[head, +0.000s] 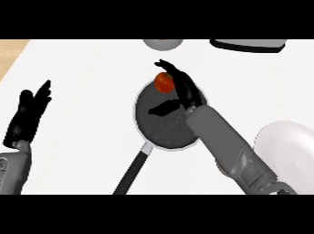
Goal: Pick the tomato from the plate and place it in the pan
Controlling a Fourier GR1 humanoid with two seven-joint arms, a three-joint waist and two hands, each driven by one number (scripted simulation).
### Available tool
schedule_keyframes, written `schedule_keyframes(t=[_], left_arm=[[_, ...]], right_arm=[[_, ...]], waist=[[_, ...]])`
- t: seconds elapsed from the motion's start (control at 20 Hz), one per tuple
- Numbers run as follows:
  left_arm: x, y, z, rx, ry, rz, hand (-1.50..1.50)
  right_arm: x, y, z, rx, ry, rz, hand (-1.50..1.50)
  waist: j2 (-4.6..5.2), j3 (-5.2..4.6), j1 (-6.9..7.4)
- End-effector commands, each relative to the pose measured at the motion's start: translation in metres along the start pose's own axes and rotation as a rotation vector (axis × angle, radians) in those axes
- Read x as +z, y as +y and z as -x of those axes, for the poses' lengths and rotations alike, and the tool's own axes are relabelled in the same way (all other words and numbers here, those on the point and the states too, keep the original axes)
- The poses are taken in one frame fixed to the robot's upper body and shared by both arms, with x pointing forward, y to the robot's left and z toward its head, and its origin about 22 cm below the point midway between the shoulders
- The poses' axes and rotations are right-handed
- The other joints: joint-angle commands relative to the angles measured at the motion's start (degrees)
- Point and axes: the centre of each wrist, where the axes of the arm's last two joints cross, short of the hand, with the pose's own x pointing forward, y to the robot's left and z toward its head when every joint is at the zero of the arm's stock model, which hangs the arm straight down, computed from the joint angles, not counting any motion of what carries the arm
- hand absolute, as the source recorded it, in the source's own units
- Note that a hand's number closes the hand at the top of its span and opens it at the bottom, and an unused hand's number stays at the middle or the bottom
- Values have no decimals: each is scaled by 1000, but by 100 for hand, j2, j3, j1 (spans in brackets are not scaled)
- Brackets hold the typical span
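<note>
Right hand (180, 87) sits over the far end of the pan (153, 128), fingers open beside the tomato (163, 82), which shows at the hand's left side, just above the pan's far rim. Tomato is off the plate (291, 146); the plate lies well behind the hand, beside the forearm's right flank. Whether the tomato touches the pan floor can't be told from this angle.

Left hand (30, 114) rests far off to the right hand's left, fingers straight and up, holding nothing.

Handling judgement: tomato is likely light, round, smooth-skinned and a bit soft, so it can roll or slip out sideways and bruise if squeezed. Best hold is across its widest part, thumb opposite fingers. Release should be low over the pan's middle, nearer the wrist than the present spot, so it doesn't roll over the rim. The pan's handle (133, 171) trails back below the forearm's left side.
</note>
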Motion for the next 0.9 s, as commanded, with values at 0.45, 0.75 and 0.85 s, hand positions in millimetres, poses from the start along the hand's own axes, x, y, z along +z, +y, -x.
schedule_keyframes(t=[0.45,0.75,0.85], left_arm=[[-1,17,7,17,65,-70,0],[25,35,43,21,79,-91,0],[21,17,27,10,70,-113,0]], right_arm=[[-15,-17,1,-184,8,228,-150],[-14,-110,27,-221,31,301,-150],[5,-131,55,-236,41,298,-150]], waist=[[-99,-6,-563],[-160,-9,-682],[-168,-7,-734]])
